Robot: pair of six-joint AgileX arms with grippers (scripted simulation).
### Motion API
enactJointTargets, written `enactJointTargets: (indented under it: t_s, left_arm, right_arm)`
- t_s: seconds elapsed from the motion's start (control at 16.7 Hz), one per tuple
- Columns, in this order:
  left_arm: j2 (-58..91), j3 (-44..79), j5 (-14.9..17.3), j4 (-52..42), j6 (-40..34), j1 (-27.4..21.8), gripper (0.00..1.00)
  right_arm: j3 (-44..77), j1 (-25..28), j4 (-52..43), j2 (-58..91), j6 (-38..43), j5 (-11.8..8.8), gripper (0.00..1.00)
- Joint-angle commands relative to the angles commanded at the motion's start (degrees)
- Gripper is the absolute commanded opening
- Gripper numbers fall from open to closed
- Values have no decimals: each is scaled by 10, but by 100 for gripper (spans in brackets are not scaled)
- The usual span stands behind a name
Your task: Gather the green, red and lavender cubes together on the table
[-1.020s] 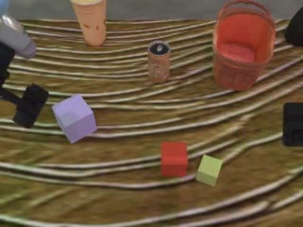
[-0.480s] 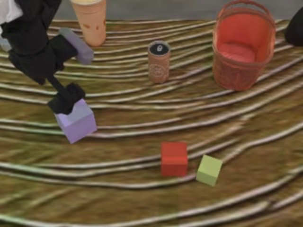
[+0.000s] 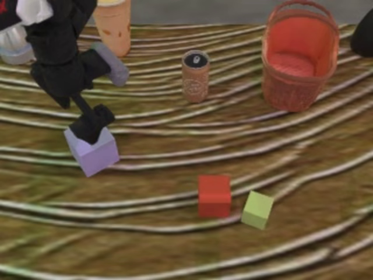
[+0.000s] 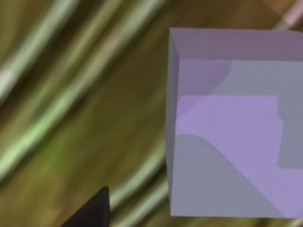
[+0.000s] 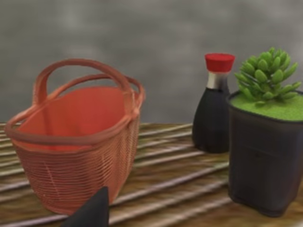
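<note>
1. The lavender cube (image 3: pixel 93 153) sits at the bench's (image 3: pixel 175 245) left, turned corner-forward (no long axis).
2. The left claw (image 3: pixel 91 125) hangs over its top; grip: cannot tell.
3. The red cube (image 3: pixel 214 196) and the green cube (image 3: pixel 257 209) lie near centre, just apart.
4. The right claw is out of sight.

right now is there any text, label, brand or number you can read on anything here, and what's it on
No text can be read.
Brown can: a pale round pattern on its side, too blurred to read.
Soy sauce bottle: no label visible.
Orange cup: darker spots, no letters.
Lavender cube, red cube, green cube: plain faces.
</note>
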Motion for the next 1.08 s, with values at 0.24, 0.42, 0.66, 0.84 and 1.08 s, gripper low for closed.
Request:
enactJointTargets:
  t_s: [0.24,0.42,0.66,0.84,1.08]
  left_arm:
    - [2,-1,0,2,0,2,100]
    - [15,-31,0,43,1,1,100]
    - [47,-95,0,148,1,1,100]
    - [60,-118,1,178,2,1,100]
    - [60,-118,1,178,2,1,92]
  right_arm:
    - [0,0,0,0,0,0,100]
    - [0,0,0,0,0,0,100]
    - [0,0,0,0,0,0,100]
    - [0,0,0,0,0,0,100]
    - [0,0,0,0,0,0,100]
